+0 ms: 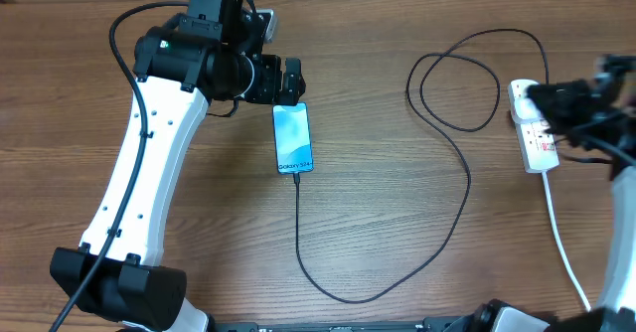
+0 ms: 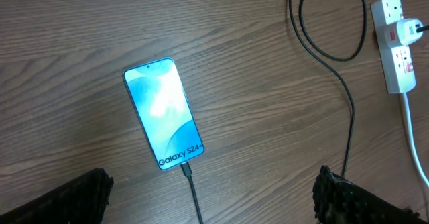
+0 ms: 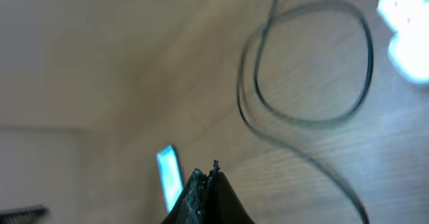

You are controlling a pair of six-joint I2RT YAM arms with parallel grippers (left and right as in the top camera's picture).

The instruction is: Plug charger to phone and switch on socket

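Brown wood-grain desk (image 1: pixel 397 223), I see. Phone (image 1: pixel 293 138) lies flat left of centre, blue screen up, charger (image 1: pixel 298 218) tip seemingly in its lower edge. My left hand (image 2: pixel 211 197) hangs spread beside it; right hand (image 3: pixel 206 177), pressed together, moves high above the desk near the white socket (image 1: pixel 539 138), far right.

Overhead looks down; all views share the phone (image 1: pixel 292 138).

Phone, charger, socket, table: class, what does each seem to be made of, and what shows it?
Phone: glossy glass-like front, smooth and bright.
Charger: flexible black sheath, probably rubber or plastic; it lies in loose loops.
Socket: smooth white plastic, apparently.
Table: matt wood or wood-look laminate; brown grain lines.
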